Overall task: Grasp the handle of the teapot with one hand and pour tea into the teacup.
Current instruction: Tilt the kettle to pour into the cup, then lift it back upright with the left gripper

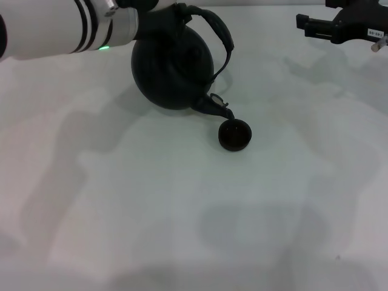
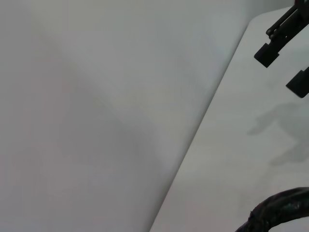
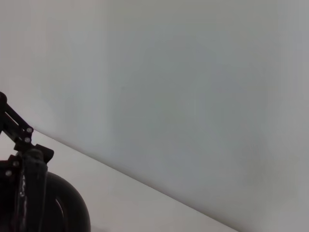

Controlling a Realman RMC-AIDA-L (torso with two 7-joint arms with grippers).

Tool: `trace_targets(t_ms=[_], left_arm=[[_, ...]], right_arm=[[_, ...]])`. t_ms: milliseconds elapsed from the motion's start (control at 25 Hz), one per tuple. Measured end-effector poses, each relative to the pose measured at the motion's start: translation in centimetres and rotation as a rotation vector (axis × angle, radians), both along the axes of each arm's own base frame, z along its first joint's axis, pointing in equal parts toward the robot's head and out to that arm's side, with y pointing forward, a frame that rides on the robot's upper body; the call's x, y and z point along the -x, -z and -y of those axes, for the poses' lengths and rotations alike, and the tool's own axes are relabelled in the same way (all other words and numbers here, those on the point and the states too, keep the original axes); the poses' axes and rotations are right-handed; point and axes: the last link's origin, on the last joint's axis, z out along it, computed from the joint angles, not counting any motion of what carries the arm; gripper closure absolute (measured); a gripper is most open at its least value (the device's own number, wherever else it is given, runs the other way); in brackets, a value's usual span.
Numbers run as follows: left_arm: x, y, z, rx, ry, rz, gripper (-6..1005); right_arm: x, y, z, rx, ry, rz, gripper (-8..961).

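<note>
The black teapot [image 1: 173,66] is tipped forward, its spout [image 1: 213,107] right over the rim of the small dark teacup [image 1: 234,134] on the white table [image 1: 182,212]. My left gripper [image 1: 165,12] comes in from the top left and is shut on the dark arched handle [image 1: 221,31], holding the pot tilted. A piece of the rough handle [image 2: 275,210] shows in the left wrist view. The right wrist view shows the left gripper's linkage [image 3: 17,126] on the handle [image 3: 25,198] above the pot's body [image 3: 65,205]. My right gripper [image 1: 303,25] is open and empty at the far right, apart from the pot.
The table's far edge [image 2: 212,106] meets a plain grey wall [image 2: 96,96]. The right gripper's two fingers [image 2: 266,52] show apart in the left wrist view. Bare table lies in front of the cup.
</note>
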Motion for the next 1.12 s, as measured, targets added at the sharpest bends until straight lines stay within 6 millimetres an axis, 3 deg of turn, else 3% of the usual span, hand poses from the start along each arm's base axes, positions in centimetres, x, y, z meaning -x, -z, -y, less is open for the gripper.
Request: trace_targets(t_ms=[1120], left_arm=[[-0.36, 0.22, 0.37, 0.011, 0.030, -0.074, 876]], right_arm=[[-0.11, 0.15, -0.53, -0.002, 0.015, -0.004, 112]])
